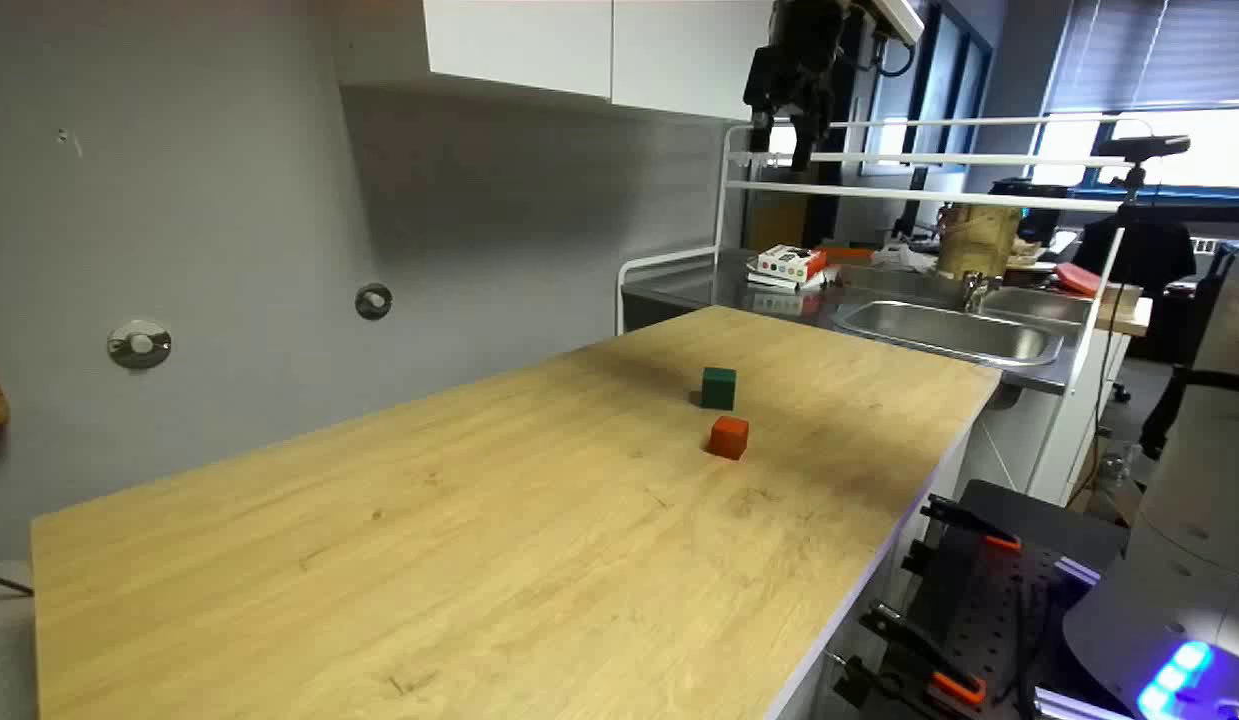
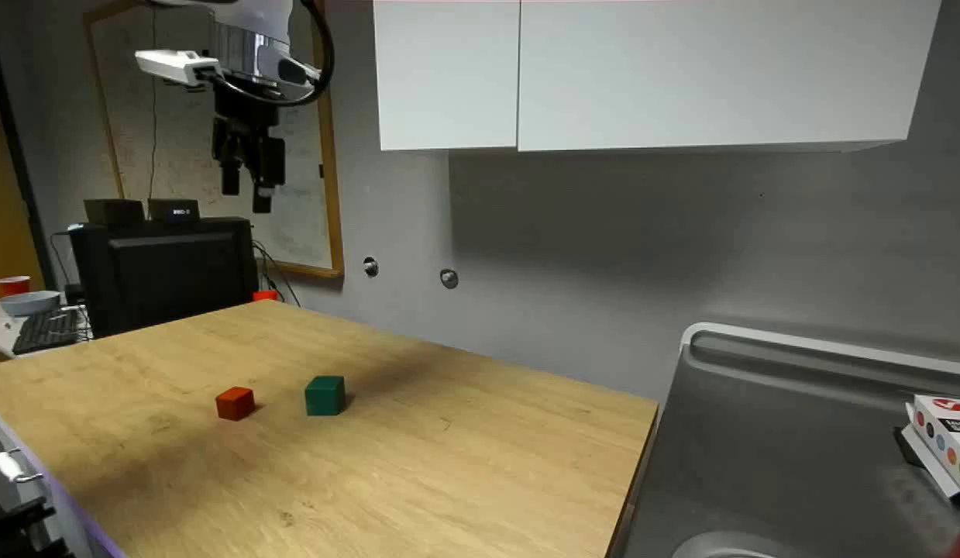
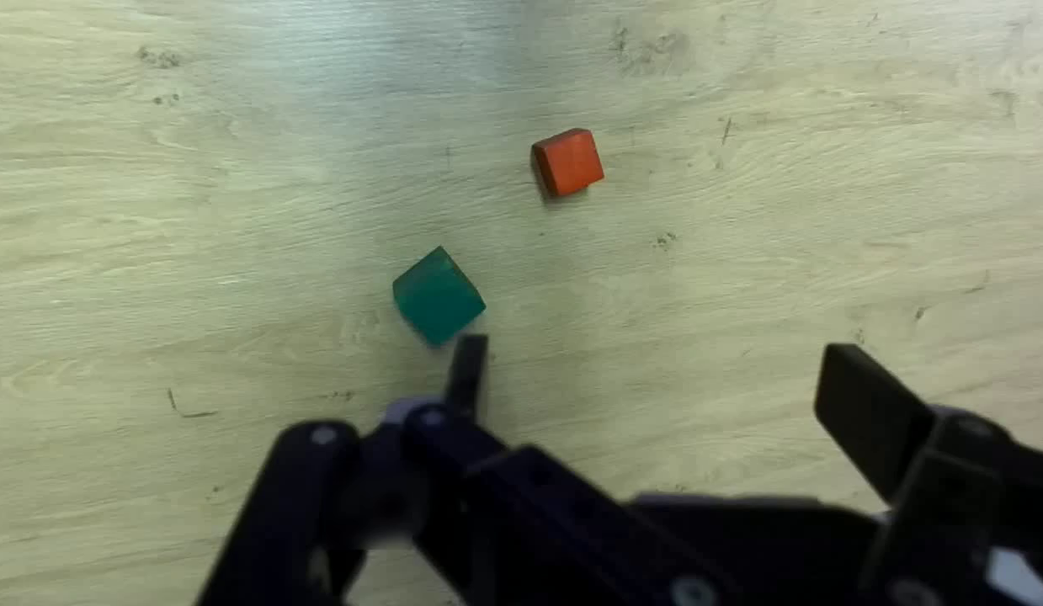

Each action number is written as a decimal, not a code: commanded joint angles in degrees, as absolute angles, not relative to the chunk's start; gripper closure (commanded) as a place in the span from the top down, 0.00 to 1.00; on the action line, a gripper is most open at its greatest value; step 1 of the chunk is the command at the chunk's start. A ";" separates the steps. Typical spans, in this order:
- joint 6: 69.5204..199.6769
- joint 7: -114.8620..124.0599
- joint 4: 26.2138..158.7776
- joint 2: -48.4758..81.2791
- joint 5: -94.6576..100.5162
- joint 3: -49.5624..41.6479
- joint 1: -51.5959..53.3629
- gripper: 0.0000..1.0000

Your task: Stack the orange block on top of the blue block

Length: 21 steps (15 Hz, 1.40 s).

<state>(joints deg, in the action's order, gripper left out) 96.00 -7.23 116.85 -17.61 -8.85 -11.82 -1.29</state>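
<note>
The orange block (image 1: 729,438), a small reddish-orange cube, sits on the wooden table. It also shows in an exterior view (image 2: 235,404) and in the wrist view (image 3: 569,163). The blue block (image 1: 719,389), a dark teal cube, sits apart from it on the same table. It also shows in an exterior view (image 2: 325,396) and in the wrist view (image 3: 439,299). My gripper (image 1: 781,155) is high above the table, well clear of both blocks; it also shows in an exterior view (image 2: 246,199). In the wrist view its fingers (image 3: 656,349) are wide apart with nothing between them.
The wooden table (image 1: 429,520) runs along a grey wall. White cabinets (image 2: 642,74) hang above it. A metal counter with a sink (image 1: 944,330) and a white rack (image 1: 929,195) stand at its end. A black monitor (image 2: 170,275) stands behind the table.
</note>
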 commanded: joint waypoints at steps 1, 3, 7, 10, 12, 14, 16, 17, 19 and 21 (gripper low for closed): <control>95.88 -7.61 116.66 -17.43 -9.24 -10.53 -2.85 1.00; 95.90 -7.61 116.62 -17.50 -9.24 -10.53 -2.84 1.00; 95.91 -7.61 116.61 -17.53 -9.24 -10.53 -2.84 1.00; 95.91 -7.61 116.61 -17.54 -9.24 -10.53 -2.84 1.00; 95.89 -7.60 116.55 -17.30 -9.28 -10.48 -2.92 1.00; 96.61 -6.78 116.76 -16.59 -9.07 -10.06 -3.31 1.00; 97.76 -5.84 117.42 -15.41 -9.80 -9.70 -3.31 1.00; 98.48 -5.29 117.78 -14.87 -9.88 -9.42 -3.31 1.00; 100.62 -3.57 119.14 -13.39 -10.37 -8.48 -2.96 1.00; 103.53 -1.24 120.82 -11.62 -9.99 -7.12 -2.72 1.00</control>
<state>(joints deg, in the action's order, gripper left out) 100.21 -4.85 119.02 -13.53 -9.30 -9.47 -2.32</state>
